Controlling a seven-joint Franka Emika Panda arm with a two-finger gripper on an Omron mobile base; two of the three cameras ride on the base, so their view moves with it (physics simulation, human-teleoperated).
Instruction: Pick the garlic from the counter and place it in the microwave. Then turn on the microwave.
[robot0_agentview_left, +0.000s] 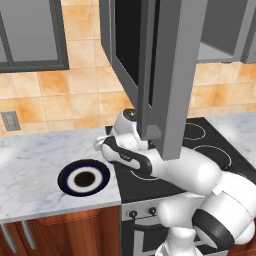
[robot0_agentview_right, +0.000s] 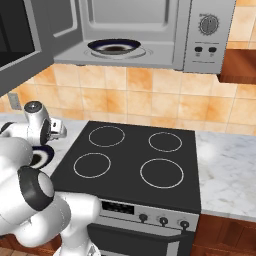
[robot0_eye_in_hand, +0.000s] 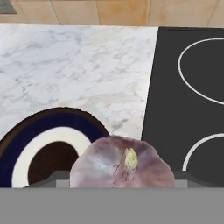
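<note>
- One garlic (robot0_eye_in_hand: 120, 164) bulb sits between the jaws, which stand wide and are closed on its sides. It is lifted clear of the worktop (robot0_eye_in_hand: 78, 65). The bulb is round and smooth, so a jolt could squeeze it out of so broad a grip.
- Below it, a dark-blue plate (robot0_eye_in_hand: 26, 144) lies at 8 o'clock and the black stovetop (robot0_eye_in_hand: 166, 87) at 3 o'clock. A dropped bulb would likely roll off either one, perhaps out of reach.
- Overhead at 12 o'clock, the open microwave door (robot0_agentview_left: 165, 75) hangs right over the arm. A straight rise risks knocking wrist or elbow against its lower edge and jarring the garlic loose.
- Farthest off, the microwave (robot0_agentview_right: 200, 40) gapes at 1 o'clock in the right base view, with a dish (robot0_agentview_right: 95, 46) already inside. Coming in too low could strike the sill or the dish. Letting go too early would drop the bulb short, onto the stovetop.
</note>
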